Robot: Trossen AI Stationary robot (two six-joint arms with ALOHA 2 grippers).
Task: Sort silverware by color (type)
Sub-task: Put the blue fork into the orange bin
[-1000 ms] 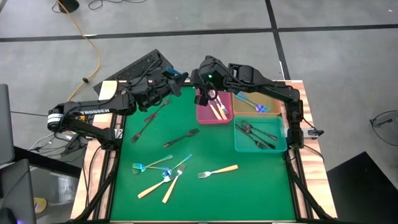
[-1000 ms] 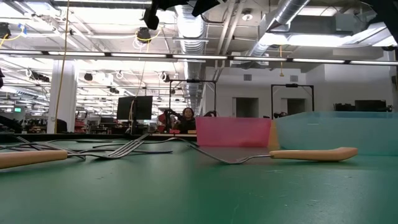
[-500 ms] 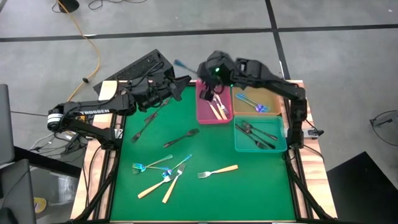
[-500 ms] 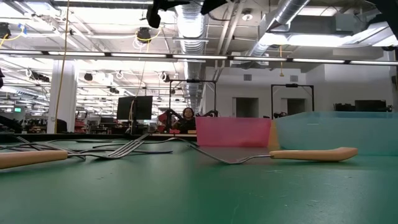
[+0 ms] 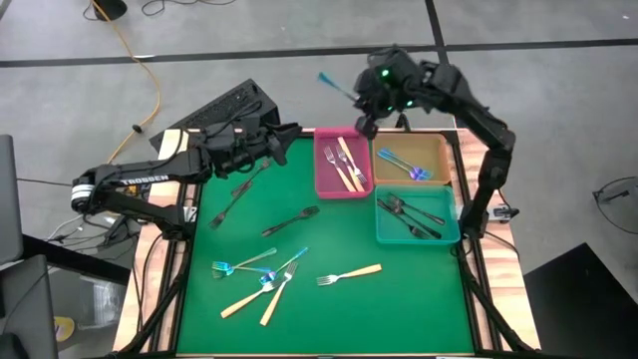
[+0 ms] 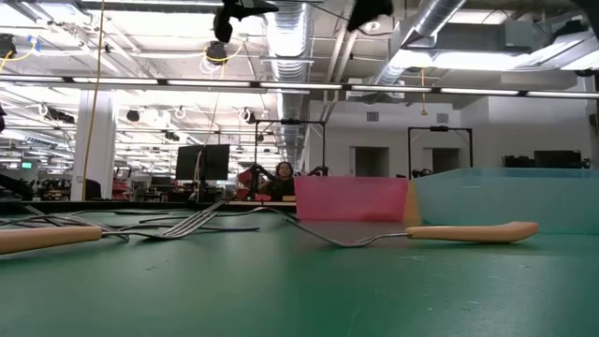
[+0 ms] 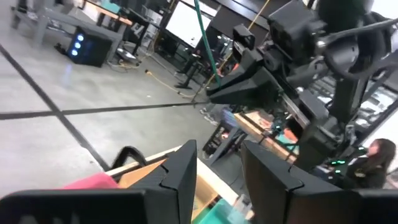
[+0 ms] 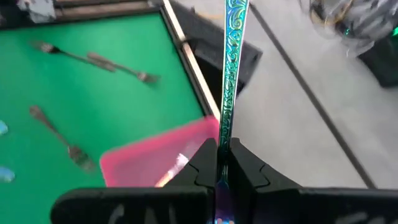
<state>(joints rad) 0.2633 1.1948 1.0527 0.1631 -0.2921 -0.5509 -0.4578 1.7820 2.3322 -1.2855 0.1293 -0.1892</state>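
A: Where is the blue fork now?

B: Clamped in the right fingers, held in the air past the far edge of the counter. Its long axis runs straight out ahead of those fingers.

A: And the tray it belongs in?

B: The tan tray, already holding blue forks, lies below and just nearer than the right fingers, beside the pink tray. The right arm is clearly the nearer one.

A: The left arm?

B: Its fingers stand apart, empty, near the middle of the counter's far edge.
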